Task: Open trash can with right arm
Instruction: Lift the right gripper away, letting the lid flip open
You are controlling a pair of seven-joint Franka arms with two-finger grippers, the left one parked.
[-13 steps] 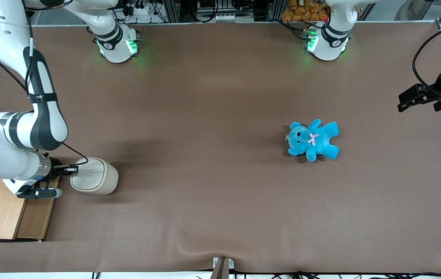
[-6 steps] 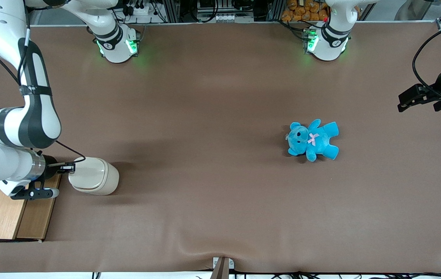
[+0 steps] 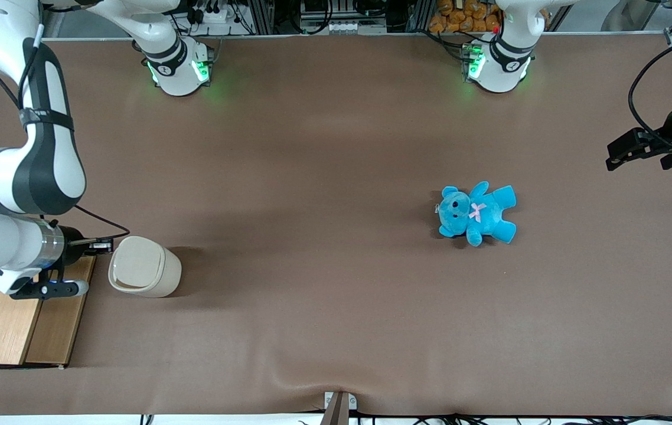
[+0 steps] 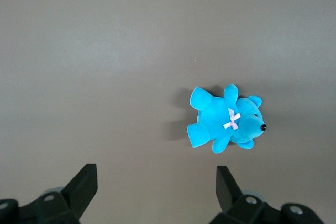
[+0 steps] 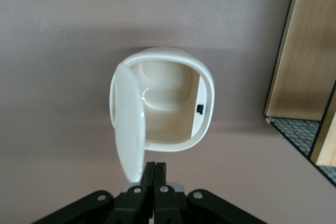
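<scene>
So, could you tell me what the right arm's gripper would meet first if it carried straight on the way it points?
Most likely the trash can: the shut gripper points at its raised lid, just ahead.

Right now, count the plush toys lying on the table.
1: the blue teddy bear lies toward the parked arm's end of the table, away from the open trash can and the pincer beside it.

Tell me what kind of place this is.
Probably a robotics lab tabletop: robot arm bases bolted along a brown-covered table, cables and racks at its edge. The gripper, jaws shut, hangs beside the trash can, lid swung open; a blue teddy bear lies nearby.
</scene>
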